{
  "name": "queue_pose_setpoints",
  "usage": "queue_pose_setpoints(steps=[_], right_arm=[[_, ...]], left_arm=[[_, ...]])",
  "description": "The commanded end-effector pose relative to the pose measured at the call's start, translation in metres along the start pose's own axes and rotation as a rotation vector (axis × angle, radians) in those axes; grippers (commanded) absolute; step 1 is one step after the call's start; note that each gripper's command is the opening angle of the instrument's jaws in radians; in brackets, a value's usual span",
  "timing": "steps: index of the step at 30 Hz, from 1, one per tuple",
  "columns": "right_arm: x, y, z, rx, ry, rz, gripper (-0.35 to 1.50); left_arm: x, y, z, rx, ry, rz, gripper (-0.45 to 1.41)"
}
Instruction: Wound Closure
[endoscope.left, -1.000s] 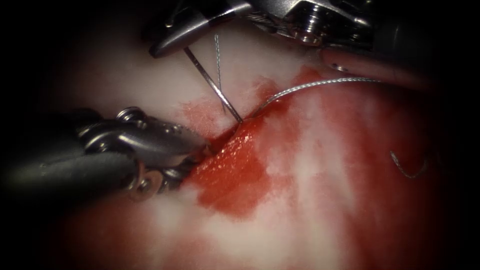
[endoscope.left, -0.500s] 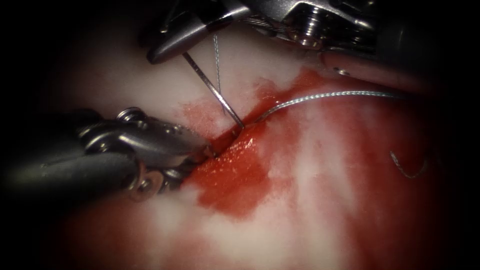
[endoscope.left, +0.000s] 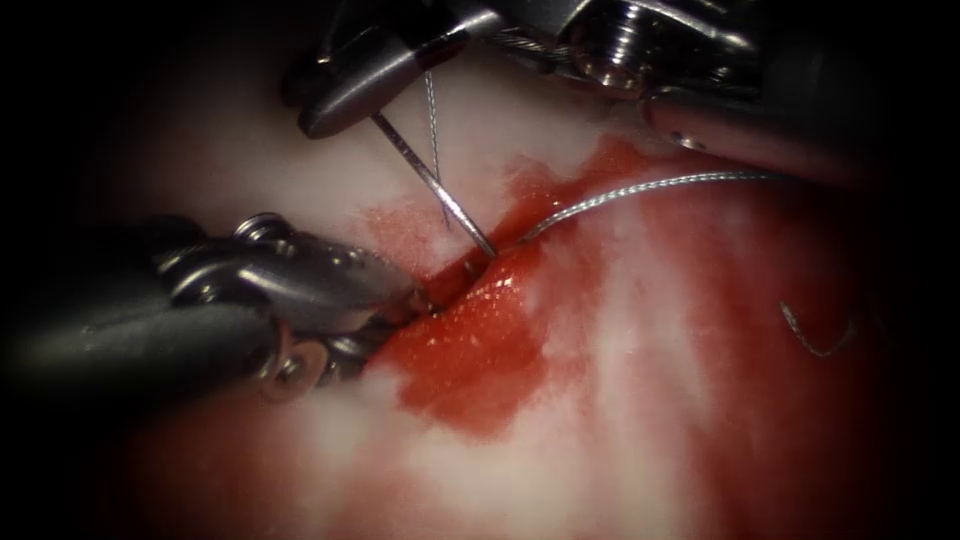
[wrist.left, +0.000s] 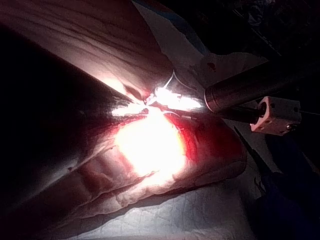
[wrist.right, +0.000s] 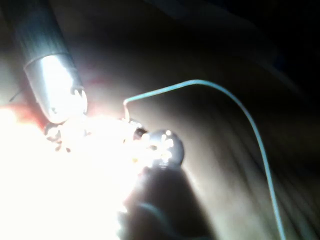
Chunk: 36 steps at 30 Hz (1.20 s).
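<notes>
Across the endoscope view lies the tissue (endoscope.left: 620, 400), pale pork belly with red fluid (endoscope.left: 480, 350) pooled over the cut (endoscope.left: 455, 285) and spreading off to the right of it. From the picture's left comes the left arm's tool (endoscope.left: 405, 300), a broad metal wrist lying low on the tissue, its tip right at the left lip of the cut; how its jaws stand at the tip I cannot tell, nor whether they hold anything. Up at the top, the right arm's tool (endoscope.left: 325, 110) reaches in from the right, big wrist joint and all, and its jaws are pressed together on the needle (endoscope.left: 435, 185), pinching it at the upper end of the length that shows. That needle runs down and to the right as a thin steel shaft, and its lower end sits in the tissue at the upper end of the cut, just where the red fluid begins. Thread (endoscope.left: 640, 190) leaves that same spot and sweeps away to the right in a long shallow arc above the tissue. A short strand of thread (endoscope.left: 432, 125) hangs down from the right tool's jaws, just beside the needle. Far over on the right of the cut, well apart from both tools, a small cut end of thread (endoscope.left: 812, 340) lies curled on the red-stained surface.
</notes>
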Motion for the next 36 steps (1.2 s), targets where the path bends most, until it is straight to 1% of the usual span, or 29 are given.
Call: queue_pose_setpoints(steps=[1, 11, 14, 15, 16, 17, 18, 21, 22, 23, 24, 25, 30, 31, 32, 34, 36], right_arm=[[0.0014, 0.0011, 0.0001, -0.002, 0.003, -0.006, -0.35], [0.0014, 0.0011, 0.0001, 0.001, 0.005, 0.089, -0.35], [0.0013, 0.0011, 0.0001, 0.002, 0.006, 0.141, -0.35], [0.0013, 0.0011, 0.0001, 0.002, 0.007, 0.188, -0.35], [0.0013, 0.001, 0.0001, 0.004, 0.009, 0.282, -0.35], [0.0013, 0.001, 0.0002, 0.004, 0.007, 0.324, -0.35], [0.0013, 0.001, 0.0002, 0.004, 0.007, 0.324, -0.35], [0.0011, 0.0008, 0.0001, 0.028, 0.007, 0.469, -0.35], [0.0007, 0.0005, 0.0001, 0.035, 0.014, 0.575, -0.35], [0.0004, 0.0004, 0.0001, 0.04, 0.022, 0.63, -0.35], [-0.0002, 0.0001, 0.0002, 0.054, 0.035, 0.721, -0.35], [-0.0002, 0.0001, 0.0002, 0.054, 0.035, 0.721, -0.35], [-0.0013, -0.0005, 0.0007, 0.07, 0.028, 0.843, -0.35], [-0.0016, -0.0007, 0.001, 0.085, 0.047, 0.913, -0.35], [-0.0016, -0.0007, 0.001, 0.085, 0.047, 0.913, -0.35], [-0.0021, -0.0013, 0.0014, 0.113, 0.068, 1.002, -0.35], [-0.0023, -0.0015, 0.0015, 0.123, 0.074, 1.022, -0.35]], left_arm=[[-0.0012, -0.0001, 0.0002, 0.0, -0.005, 0.004, -0.45], [-0.0011, -0.0001, 0.0004, 0.002, -0.002, 0.006, -0.45], [-0.0011, -0.0001, 0.0004, 0.003, -0.001, 0.007, -0.45], [-0.0011, -0.0001, 0.0004, 0.003, -0.001, 0.007, -0.45], [-0.001, -0.0001, 0.0004, 0.003, -0.001, 0.007, -0.45], [-0.001, -0.0001, 0.0004, 0.003, -0.001, 0.007, -0.45], [-0.001, -0.0001, 0.0004, 0.003, -0.001, 0.007, -0.45], [-0.0011, -0.0001, 0.0003, 0.004, 0.0, 0.007, -0.45], [-0.0011, -0.0001, 0.0003, 0.004, 0.0, 0.007, -0.45], [-0.0011, -0.0001, 0.0003, 0.004, 0.0, 0.007, -0.45], [-0.001, -0.0002, 0.0003, 0.004, 0.0, 0.007, -0.45], [-0.001, -0.0002, 0.0003, 0.004, 0.0, 0.007, -0.45], [-0.0011, -0.0002, 0.0002, 0.005, 0.001, 0.007, -0.45], [-0.0011, -0.0002, 0.0002, 0.005, 0.001, 0.007, -0.45], [-0.0011, -0.0002, 0.0002, 0.005, 0.001, 0.007, -0.45], [-0.001, -0.0002, 0.0002, 0.006, 0.001, 0.007, -0.45], [-0.001, -0.0002, 0.0002, 0.006, 0.002, 0.007, -0.45]])
